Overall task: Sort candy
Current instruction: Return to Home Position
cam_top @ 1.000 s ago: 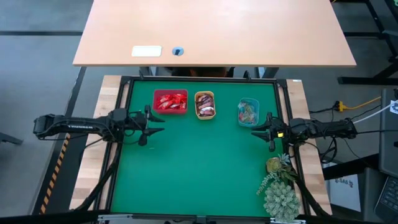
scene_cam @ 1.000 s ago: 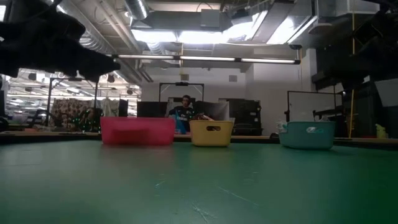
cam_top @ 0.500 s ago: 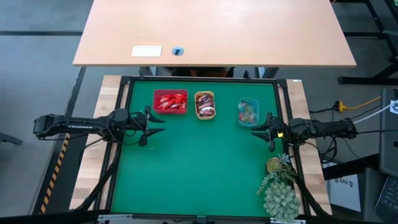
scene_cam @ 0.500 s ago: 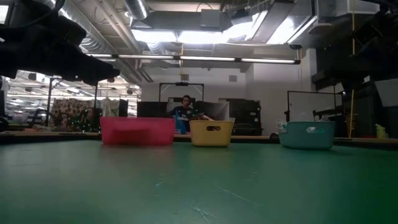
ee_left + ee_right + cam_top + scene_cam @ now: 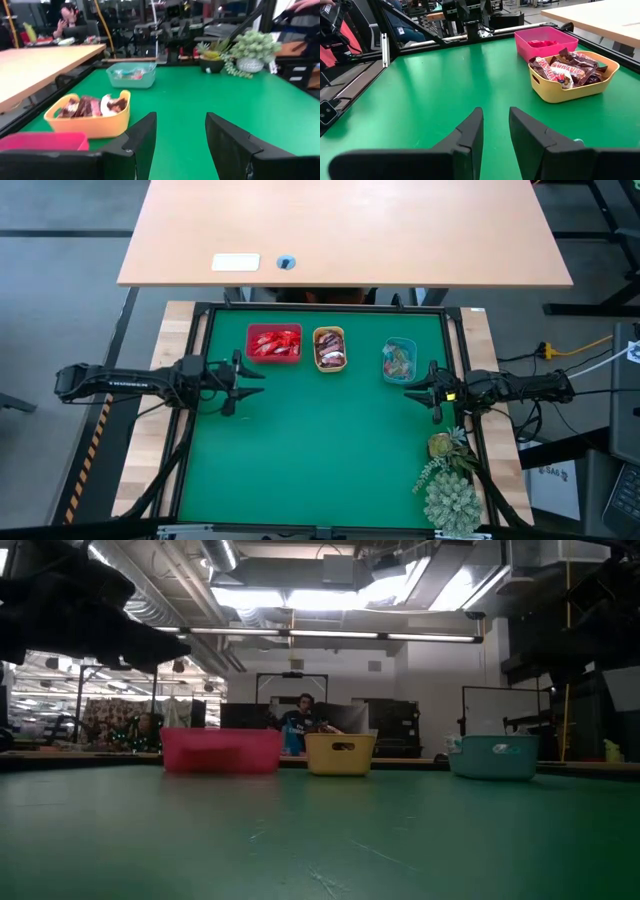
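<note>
The candy lies sorted in three trays at the far side of the green mat. Red sweets fill the red tray. Brown-and-white bars fill the orange tray, which also shows in the right wrist view. Mixed-colour wrapped sweets fill the teal tray. My left gripper is open and empty above the mat's left side, near the red tray; it also shows in its wrist view. My right gripper is open and empty at the mat's right side, just near of the teal tray; it also shows in its wrist view.
A spiky green artificial plant stands at the mat's near right corner. A wooden table stands beyond the far edge. A person sits in the room behind. The green mat's middle and near part is bare.
</note>
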{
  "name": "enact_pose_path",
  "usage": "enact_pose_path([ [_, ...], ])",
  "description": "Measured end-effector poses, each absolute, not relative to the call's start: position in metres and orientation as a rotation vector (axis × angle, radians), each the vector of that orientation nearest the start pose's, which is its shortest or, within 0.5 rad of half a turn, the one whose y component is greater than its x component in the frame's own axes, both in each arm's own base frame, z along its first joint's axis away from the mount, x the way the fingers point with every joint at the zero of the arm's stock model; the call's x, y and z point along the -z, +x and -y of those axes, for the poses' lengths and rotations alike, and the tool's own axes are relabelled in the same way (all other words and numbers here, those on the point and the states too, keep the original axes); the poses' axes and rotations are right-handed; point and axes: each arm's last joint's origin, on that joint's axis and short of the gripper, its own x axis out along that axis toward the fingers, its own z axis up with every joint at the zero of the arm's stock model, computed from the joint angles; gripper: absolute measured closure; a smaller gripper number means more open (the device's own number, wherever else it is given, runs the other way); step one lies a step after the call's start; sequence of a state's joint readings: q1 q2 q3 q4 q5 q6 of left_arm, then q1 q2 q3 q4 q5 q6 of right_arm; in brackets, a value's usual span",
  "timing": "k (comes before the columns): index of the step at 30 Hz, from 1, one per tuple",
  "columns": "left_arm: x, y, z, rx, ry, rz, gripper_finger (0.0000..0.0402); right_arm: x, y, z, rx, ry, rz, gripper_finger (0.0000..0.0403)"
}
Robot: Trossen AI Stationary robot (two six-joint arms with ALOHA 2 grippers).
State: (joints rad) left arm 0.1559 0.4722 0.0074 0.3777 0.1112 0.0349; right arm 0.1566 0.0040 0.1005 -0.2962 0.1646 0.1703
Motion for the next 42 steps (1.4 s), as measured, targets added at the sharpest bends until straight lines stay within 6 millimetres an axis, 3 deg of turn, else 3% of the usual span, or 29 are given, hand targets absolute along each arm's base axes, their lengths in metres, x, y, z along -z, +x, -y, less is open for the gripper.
enact_pose_path([
  [35,-0.201,0.090,-0.006,0.003,0.076,0.377,0.0239,-0.169,0.088,-0.009,0.024,0.138,-0.194,0.0308],
  [42,-0.203,0.089,-0.006,0.004,0.078,0.398,0.0239,-0.169,0.088,-0.009,0.024,0.138,-0.193,0.0308],
])
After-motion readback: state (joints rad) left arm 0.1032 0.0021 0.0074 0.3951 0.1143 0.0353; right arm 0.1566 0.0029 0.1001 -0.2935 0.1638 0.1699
